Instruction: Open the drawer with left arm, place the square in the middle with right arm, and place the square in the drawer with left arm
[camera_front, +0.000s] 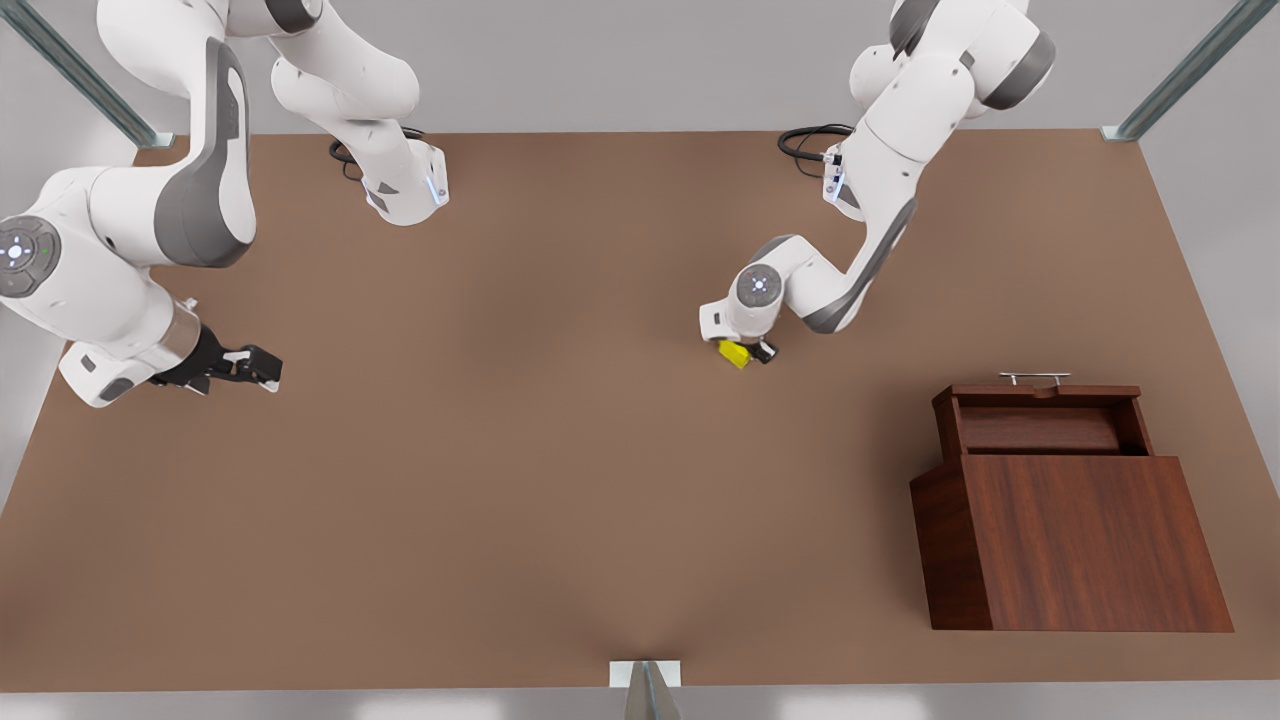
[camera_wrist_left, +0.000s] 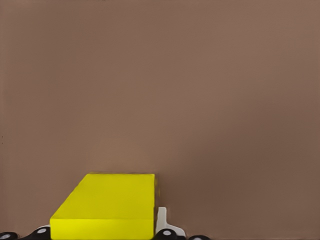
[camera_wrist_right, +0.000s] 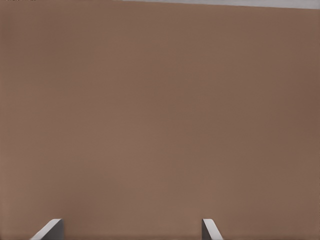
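The square (camera_front: 735, 354) (camera_wrist_left: 107, 205) is a small yellow cube near the table's middle, low over or on the brown tabletop. My left gripper (camera_front: 750, 351) (camera_wrist_left: 102, 234), on the arm at the front view's right, is shut on it, with a white pad (camera_wrist_left: 161, 220) against its side. The drawer (camera_front: 1040, 430) of the reddish-brown cabinet (camera_front: 1085, 540) stands pulled out toward the far edge, its tray bare and its silver handle (camera_front: 1035, 377) beyond. My right gripper (camera_front: 262, 368) (camera_wrist_right: 130, 232) waits open at the front view's left, nothing between its fingers.
The brown table (camera_front: 520, 480) stretches bare between the two arms and in front of the cabinet. Metal frame posts (camera_front: 1180, 75) stand at the far corners, and a small bracket (camera_front: 645, 675) sits at the near edge.
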